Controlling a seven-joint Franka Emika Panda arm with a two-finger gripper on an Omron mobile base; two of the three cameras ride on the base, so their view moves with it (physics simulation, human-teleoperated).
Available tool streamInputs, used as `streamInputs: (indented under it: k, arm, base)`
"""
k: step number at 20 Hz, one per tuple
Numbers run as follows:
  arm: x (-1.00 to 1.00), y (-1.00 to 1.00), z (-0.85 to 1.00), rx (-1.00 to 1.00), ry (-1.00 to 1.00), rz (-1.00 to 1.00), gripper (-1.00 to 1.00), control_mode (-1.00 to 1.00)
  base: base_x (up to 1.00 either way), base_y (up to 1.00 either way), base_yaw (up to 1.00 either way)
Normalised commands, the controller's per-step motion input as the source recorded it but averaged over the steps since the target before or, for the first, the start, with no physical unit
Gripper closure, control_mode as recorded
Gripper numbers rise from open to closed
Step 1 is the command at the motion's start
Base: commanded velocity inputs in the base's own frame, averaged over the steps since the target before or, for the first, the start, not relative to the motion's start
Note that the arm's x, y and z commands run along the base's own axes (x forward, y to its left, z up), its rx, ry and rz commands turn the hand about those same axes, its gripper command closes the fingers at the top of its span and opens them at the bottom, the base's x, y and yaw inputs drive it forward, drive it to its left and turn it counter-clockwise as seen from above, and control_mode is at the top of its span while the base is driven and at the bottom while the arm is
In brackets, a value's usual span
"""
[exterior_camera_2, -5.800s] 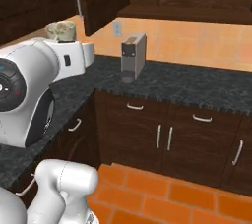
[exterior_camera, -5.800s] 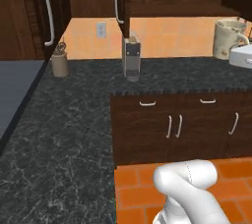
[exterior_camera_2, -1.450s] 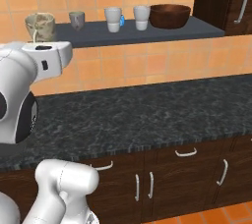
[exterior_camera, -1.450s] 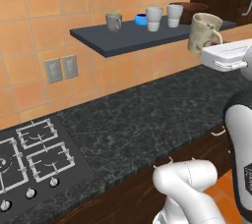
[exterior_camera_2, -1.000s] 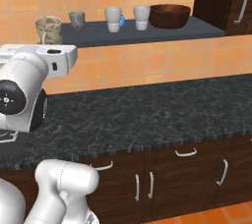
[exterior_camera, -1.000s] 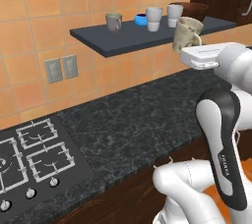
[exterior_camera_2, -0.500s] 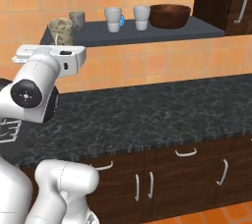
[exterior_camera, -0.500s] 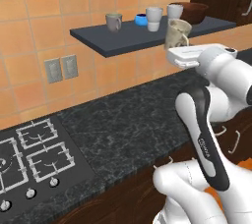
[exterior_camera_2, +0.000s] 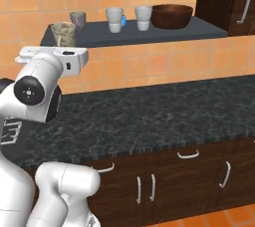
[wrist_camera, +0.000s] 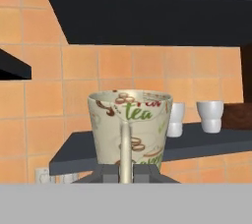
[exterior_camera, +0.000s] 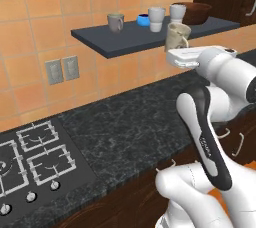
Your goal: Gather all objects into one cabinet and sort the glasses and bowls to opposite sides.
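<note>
My tool (wrist_camera: pixel 125 171) grips the cream mug (wrist_camera: pixel 130 126) by its handle, holding it upright in front of the shelf (exterior_camera: pixel 150 36), near its front edge. On the shelf stand the grey-green mug (exterior_camera: pixel 115 22), the blue bowl (exterior_camera: pixel 144 20), two white cups (exterior_camera: pixel 156 19) and, at the far end, the brown bowl (exterior_camera: pixel 194 13).

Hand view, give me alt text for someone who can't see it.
A cream mug printed with the word "tea" sits in the robot's claw, handle facing the camera, in front of an orange tiled wall. Behind it a dark shelf carries two white cups and the edge of a brown bowl.
</note>
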Motion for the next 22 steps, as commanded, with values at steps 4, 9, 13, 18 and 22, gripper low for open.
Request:
streamInputs:
  k: [4, 9, 13, 18, 22]
  arm:
    - [0.30, 0.01, 0.01, 0.00, 0.04, 0.01, 1.00, -1.00]
    - [0.50, 0.03, 0.10, 0.00, 0.04, -0.03, 1.00, -1.00]
    - [0.47, 0.03, -0.01, -0.04, 0.00, 0.00, 1.00, -1.00]
    - [0.40, 0.00, -0.04, -0.01, 0.05, 0.00, 1.00, -1.00]
    - [0.39, 0.00, 0.00, 0.00, 0.10, 0.00, 1.00, -1.00]
  base:
    - [0.00, 0.00, 0.00]
    - [0.00, 0.00, 0.00]
    - [0.00, 0.00, 0.00]
    - [0.00, 0.00, 0.00]
    - [0.00, 0.00, 0.00]
